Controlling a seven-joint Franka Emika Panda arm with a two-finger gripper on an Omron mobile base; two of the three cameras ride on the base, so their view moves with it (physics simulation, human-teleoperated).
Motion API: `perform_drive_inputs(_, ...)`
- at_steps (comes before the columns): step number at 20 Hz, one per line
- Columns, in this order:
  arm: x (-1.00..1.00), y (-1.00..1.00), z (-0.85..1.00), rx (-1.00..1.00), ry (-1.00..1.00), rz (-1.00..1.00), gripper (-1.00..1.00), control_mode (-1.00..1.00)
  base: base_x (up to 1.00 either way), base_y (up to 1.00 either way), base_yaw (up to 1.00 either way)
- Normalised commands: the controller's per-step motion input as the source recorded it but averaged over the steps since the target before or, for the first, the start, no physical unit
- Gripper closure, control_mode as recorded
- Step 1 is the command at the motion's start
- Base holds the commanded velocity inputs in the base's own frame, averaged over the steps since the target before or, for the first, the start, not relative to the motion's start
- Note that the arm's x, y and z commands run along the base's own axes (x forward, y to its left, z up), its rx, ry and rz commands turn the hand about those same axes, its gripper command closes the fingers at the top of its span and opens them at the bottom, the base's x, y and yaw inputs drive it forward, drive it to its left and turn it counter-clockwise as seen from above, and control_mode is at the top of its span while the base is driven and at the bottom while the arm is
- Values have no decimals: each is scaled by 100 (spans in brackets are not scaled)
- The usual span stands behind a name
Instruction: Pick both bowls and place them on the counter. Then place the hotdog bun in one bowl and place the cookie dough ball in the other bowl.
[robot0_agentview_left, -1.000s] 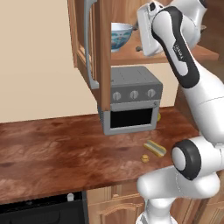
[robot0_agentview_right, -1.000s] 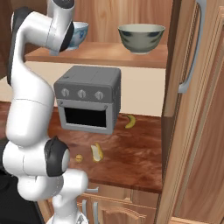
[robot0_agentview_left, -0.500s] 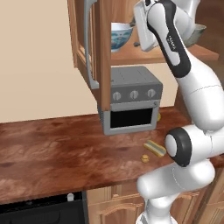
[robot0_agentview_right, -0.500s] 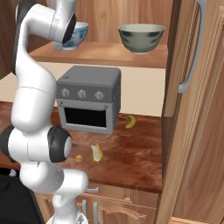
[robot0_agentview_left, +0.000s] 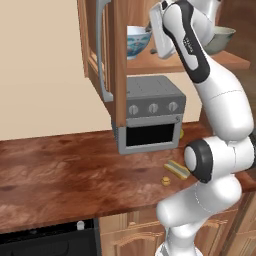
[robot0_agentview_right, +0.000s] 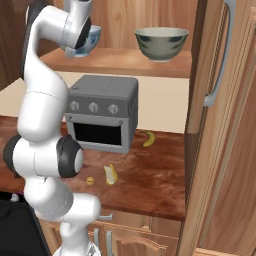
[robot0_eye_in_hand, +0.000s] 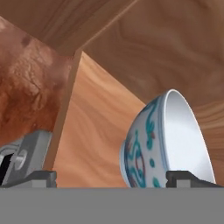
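Observation:
The white bowl with blue pattern (robot0_eye_in_hand: 153, 144) stands on the light wooden shelf (robot0_agentview_left: 175, 61), close in front of my gripper (robot0_eye_in_hand: 109, 178). The gripper is open and holds nothing; its right fingertip (robot0_eye_in_hand: 188, 177) overlaps the bowl's rim side. From the left base view, the gripper (robot0_agentview_left: 152, 39) hangs right beside the same bowl (robot0_agentview_left: 136, 42). The dark grey-green bowl (robot0_agentview_right: 161, 44) rests further along the shelf. On the counter (robot0_agentview_left: 60, 170) lie the hotdog bun (robot0_agentview_left: 177, 170) and the cookie dough ball (robot0_agentview_left: 165, 181).
A grey toaster oven (robot0_agentview_left: 150, 117) sits on the counter under the shelf. An open cabinet door (robot0_agentview_left: 107, 55) hangs left of the white bowl, and another door (robot0_agentview_right: 220, 100) stands to the right. A banana (robot0_agentview_right: 148, 138) lies beside the oven.
The hand has moved left along the shelf to the white bowl, and the arm's elbow has swung upward. The jaws stayed open.

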Motion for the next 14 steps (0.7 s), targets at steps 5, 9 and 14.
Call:
perform_drive_inputs(5, 32, 1, -11, 0, 0, 0, -100, -100, 0, 0, 0)
perform_drive_inputs(9, 33, 17, -5, 0, 0, 0, -100, -100, 0, 0, 0)
perform_drive_inputs(14, 23, 9, 3, 0, 0, 0, -100, -100, 0, 0, 0)
